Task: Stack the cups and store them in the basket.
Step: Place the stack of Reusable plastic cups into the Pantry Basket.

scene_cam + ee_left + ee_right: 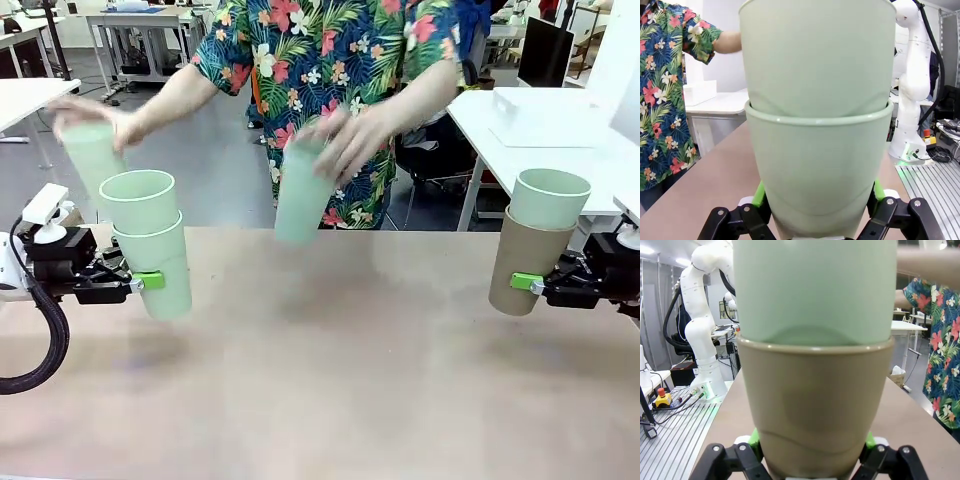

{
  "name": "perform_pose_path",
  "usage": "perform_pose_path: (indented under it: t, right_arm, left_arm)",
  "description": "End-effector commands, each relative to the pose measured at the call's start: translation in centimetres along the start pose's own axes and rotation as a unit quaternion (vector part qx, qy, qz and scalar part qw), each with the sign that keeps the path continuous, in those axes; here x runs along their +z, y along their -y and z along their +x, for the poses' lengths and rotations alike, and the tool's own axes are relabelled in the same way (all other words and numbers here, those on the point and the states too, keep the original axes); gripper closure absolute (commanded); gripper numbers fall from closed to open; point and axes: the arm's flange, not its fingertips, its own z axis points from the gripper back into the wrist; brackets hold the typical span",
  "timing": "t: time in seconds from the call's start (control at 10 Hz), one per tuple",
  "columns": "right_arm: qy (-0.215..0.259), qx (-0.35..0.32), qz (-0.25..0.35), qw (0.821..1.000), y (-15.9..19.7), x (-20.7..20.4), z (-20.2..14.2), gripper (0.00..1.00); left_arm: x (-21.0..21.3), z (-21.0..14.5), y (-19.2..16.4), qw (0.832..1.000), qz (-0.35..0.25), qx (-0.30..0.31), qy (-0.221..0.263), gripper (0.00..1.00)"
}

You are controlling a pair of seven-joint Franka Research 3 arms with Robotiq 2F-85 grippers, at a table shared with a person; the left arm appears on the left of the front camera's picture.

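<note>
Left gripper [160, 283] at 9 o'clock over the table [330, 400]: jaws clamped low on the wall of the outer mint cup [165, 275]. The inner mint cup [138, 203] is nested in it. Stack looks lifted clear and leans slightly.

Right gripper [522, 283] at 3 o'clock: jaws closed on the tan cup [525, 262], also low on the wall. A mint insert [548, 198] sits in it. Looks clear of the surface too.

Person's hand [120, 128] at 10 o'clock holds a loose cup [90, 155]. The other hand [350, 140] at 12 o'clock holds a spare cup [300, 200] near the far table edge. Both are blurred.

Handling, my read:
- Empty thin plastic tumblers, so light. Stiff at rim and base, but the wall probably flexes mid-height if squeezed hard.
- Matte finish should give the pads decent friction. The taper widens upward, so a cup tends to wedge into the pads rather than drop through.
- Best hold is roughly the current one: lower part of the outer cup, pads on opposite sides. Moderate force only, since over-squeezing could jam the nested pair.
- Inner cups are held by gravity and taper alone. Keep the stacks near upright; a big tilt or jerk could slide one out.
- Not fragile. A dropped cup would likely bounce and roll.
</note>
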Motion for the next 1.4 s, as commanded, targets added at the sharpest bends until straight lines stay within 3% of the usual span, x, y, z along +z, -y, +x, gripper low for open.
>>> perform_pose_path:
  t: [0.0,1.3]
  right_arm:
    - [0.003,0.002,-0.005,1.0,0.09,-0.04,0.32,0.17]
    - [0.003,0.002,-0.005,1.0,0.09,-0.04,0.32,0.17]
  left_arm:
    - [-0.09,0.24,0.02,1.0,-0.002,0.002,0.003,0.13]
    - [-0.09,0.24,0.02,1.0,-0.002,0.002,0.003,0.13]
